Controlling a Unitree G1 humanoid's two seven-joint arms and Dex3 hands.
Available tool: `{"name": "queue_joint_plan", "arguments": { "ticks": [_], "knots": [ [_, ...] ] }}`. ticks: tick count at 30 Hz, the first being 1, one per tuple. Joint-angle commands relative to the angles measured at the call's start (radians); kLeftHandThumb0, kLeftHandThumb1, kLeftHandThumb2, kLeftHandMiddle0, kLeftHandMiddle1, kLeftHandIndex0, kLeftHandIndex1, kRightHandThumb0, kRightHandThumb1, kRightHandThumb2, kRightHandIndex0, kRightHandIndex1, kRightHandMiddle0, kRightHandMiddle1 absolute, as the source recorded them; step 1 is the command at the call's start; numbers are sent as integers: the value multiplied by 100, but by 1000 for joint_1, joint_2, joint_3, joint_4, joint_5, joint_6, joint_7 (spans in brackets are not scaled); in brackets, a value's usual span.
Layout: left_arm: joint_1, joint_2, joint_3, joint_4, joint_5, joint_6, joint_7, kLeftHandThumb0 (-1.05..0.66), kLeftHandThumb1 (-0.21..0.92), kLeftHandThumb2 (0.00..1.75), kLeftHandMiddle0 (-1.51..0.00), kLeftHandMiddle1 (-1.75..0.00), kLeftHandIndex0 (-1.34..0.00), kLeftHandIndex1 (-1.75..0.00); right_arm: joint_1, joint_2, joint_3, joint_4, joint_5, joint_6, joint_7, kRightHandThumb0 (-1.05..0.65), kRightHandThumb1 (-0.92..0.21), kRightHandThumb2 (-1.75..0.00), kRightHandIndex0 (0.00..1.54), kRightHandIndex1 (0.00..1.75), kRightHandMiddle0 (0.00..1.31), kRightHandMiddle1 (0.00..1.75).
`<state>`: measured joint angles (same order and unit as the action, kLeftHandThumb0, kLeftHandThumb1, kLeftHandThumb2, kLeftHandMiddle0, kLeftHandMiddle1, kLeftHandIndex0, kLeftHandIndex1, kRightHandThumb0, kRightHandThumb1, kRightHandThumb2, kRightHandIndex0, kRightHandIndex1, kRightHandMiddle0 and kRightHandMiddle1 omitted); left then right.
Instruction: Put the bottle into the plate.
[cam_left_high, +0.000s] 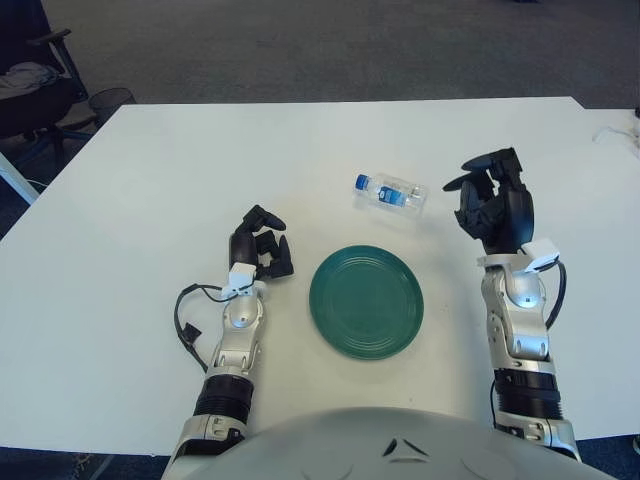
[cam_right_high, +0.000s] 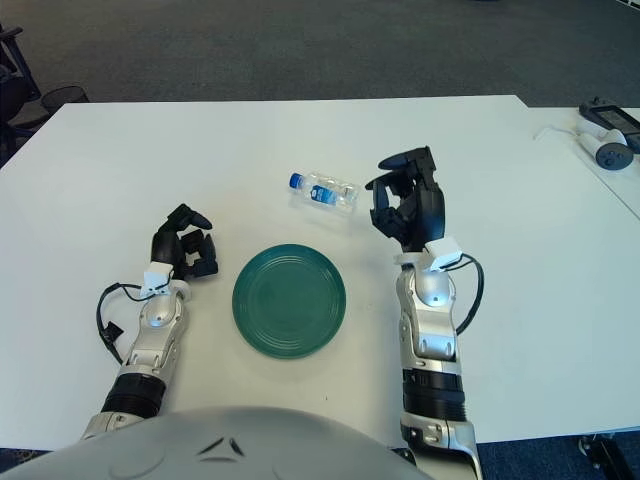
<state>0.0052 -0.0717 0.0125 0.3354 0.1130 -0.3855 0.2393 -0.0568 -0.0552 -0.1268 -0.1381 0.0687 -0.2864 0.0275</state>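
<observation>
A small clear plastic bottle (cam_left_high: 390, 192) with a blue cap and blue label lies on its side on the white table, just beyond the dark green plate (cam_left_high: 366, 301). My right hand (cam_left_high: 492, 200) is raised to the right of the bottle, a short gap away, fingers mostly curled and holding nothing. My left hand (cam_left_high: 262, 250) shows to the left of the plate, fingers loosely curled and empty. The plate holds nothing.
The white table (cam_left_high: 200, 170) stretches wide around the plate. A dark chair and a wire bin (cam_left_high: 110, 100) stand off its far left corner. Another table with a white device (cam_right_high: 610, 135) and cable adjoins at the far right.
</observation>
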Motion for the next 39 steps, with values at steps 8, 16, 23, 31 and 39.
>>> {"name": "queue_joint_plan", "arguments": {
  "ticks": [8, 16, 23, 31, 39],
  "knots": [
    [19, -1, -12, 37, 2, 43, -12, -58, 9, 159, -131, -175, -80, -175, -121, -21, -10, 80, -72, -52, -49, 0, -92, -50, 23, 161, 11, 172],
    [10, 1, -14, 46, 3, 44, -11, -57, 9, 159, -131, -175, -80, -175, -229, -39, 18, 112, -154, -24, -81, -27, -92, -51, 16, 132, 17, 174],
    [2, -3, -13, 51, -6, 47, -11, -56, 11, 157, -131, -175, -78, -175, -279, -86, 35, 159, -251, -36, -104, -34, -92, -51, 13, 123, 18, 175],
    [3, -11, -16, 48, 3, 42, 8, -56, 11, 157, -131, -175, -78, -175, -323, -126, 85, 166, -444, 18, -171, -50, -71, -72, 14, 103, 2, 124],
    [2, -7, -19, 48, 25, 51, 25, -57, 10, 159, -130, -175, -80, -175, -351, -147, 152, 150, -557, 85, -172, -62, -79, -60, 14, 94, 0, 107]
  ]
}}
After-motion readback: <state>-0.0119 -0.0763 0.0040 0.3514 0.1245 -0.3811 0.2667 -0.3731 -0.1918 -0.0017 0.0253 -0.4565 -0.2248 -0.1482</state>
